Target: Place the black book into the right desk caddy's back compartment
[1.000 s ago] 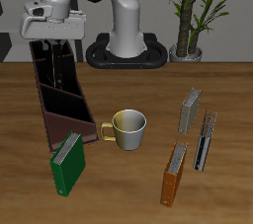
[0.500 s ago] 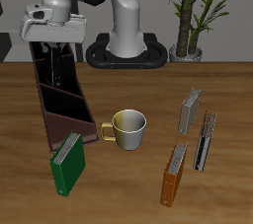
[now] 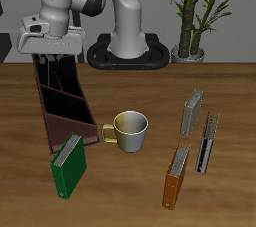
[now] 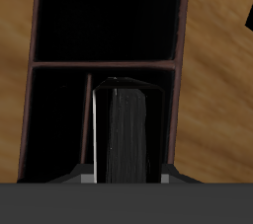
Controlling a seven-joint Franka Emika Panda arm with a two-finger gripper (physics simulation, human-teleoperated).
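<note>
The right desk caddy (image 3: 72, 123) is a long dark reddish-brown box running from the table's back toward its front edge. My gripper (image 3: 52, 61) hangs over its far end, shut on the black book (image 4: 126, 134), which stands upright between the fingers with its dark grey page edge showing. In the wrist view the book reaches down inside the back compartment (image 4: 54, 119), just behind the cross divider (image 4: 104, 65). In the exterior view the book is mostly hidden by the hand and the caddy walls.
A green book (image 3: 68, 164) lies at the caddy's near end. A cream mug (image 3: 129, 131) stands beside the caddy. An orange book (image 3: 176, 176), a grey book (image 3: 192, 111) and a dark book (image 3: 207, 141) lie farther off. A potted plant (image 3: 190, 16) stands at the back.
The hand has come down toward the caddy's far end with the book and shifted slightly sideways. Nothing else moved.
</note>
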